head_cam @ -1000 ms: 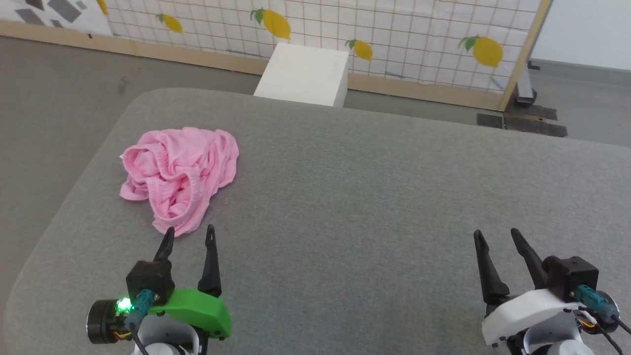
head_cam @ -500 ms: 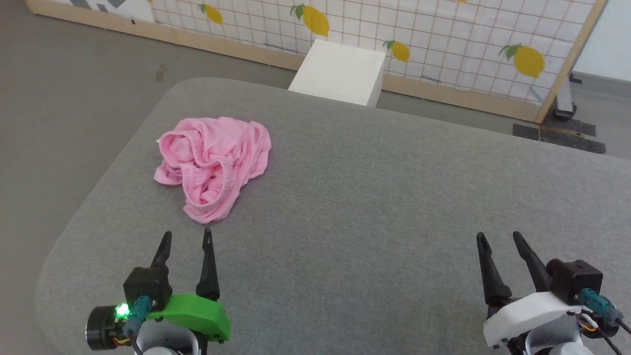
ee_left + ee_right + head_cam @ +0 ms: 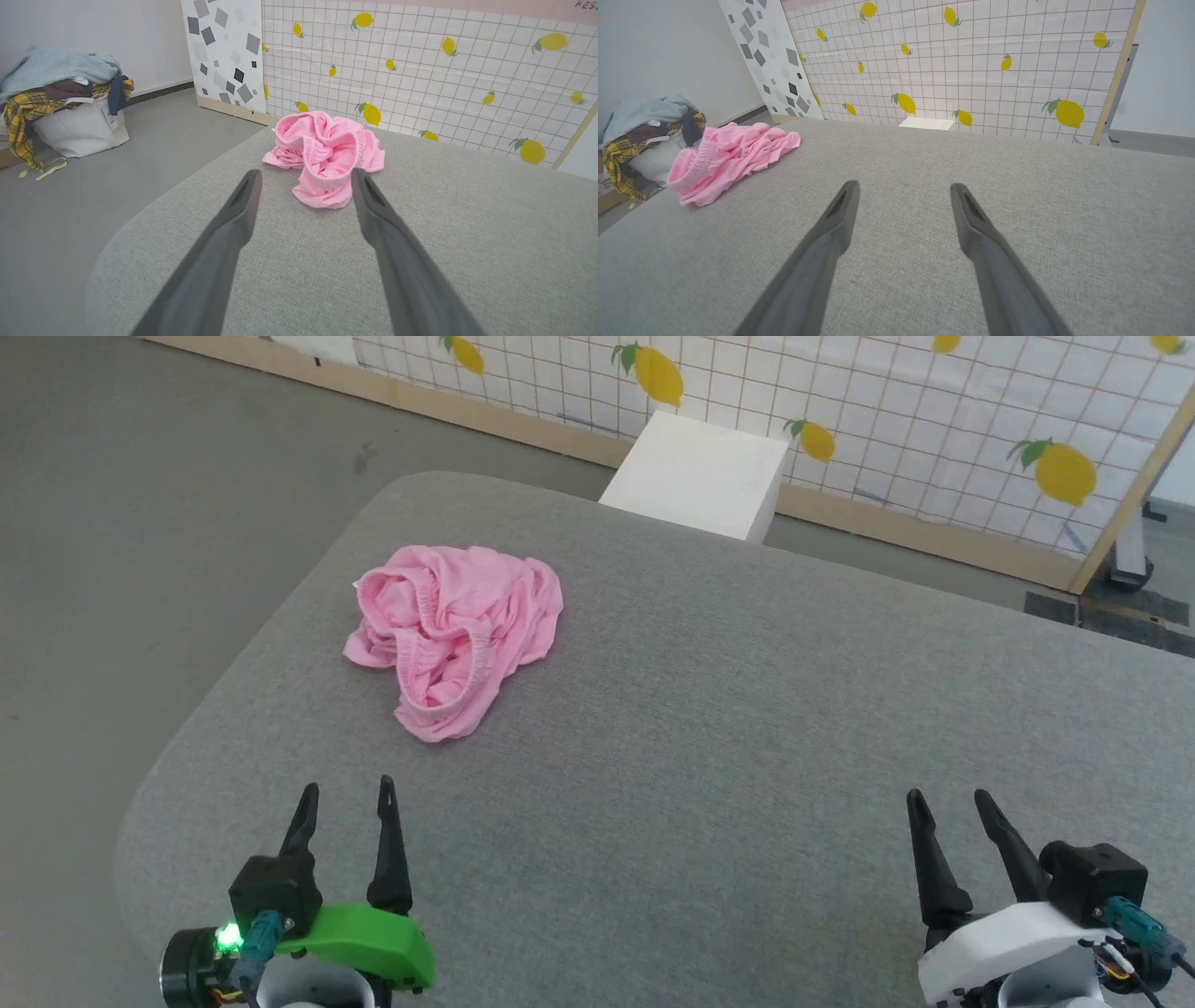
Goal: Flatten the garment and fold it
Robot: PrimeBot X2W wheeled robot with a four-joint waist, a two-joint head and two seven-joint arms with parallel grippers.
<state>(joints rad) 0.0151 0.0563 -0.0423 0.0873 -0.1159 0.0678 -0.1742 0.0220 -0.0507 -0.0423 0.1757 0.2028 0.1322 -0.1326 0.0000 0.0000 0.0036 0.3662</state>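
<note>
The pink shorts (image 3: pixel 459 635) lie crumpled in a heap on the far left part of the grey padded table (image 3: pixel 747 728), their gathered waistband twisted on top. In the left wrist view the shorts (image 3: pixel 327 156) sit straight ahead, just beyond the fingertips. My left gripper (image 3: pixel 345 793) hovers open near the table's front left, a short gap short of the heap. Far from the garment, my right gripper (image 3: pixel 948 800) stands open at the front right. From the right wrist view the shorts (image 3: pixel 733 156) appear far off to the left.
A white box (image 3: pixel 700 476) stands on the floor behind the table, before a lemon-print screen (image 3: pixel 934 420). A white bag heaped with clothes (image 3: pixel 70 107) sits on the floor to the left. The table's rounded left edge (image 3: pixel 215 691) runs close to the shorts.
The head camera has turned left, so the whole scene has slid right in view. The shorts lie as before and both grippers remain open and empty.
</note>
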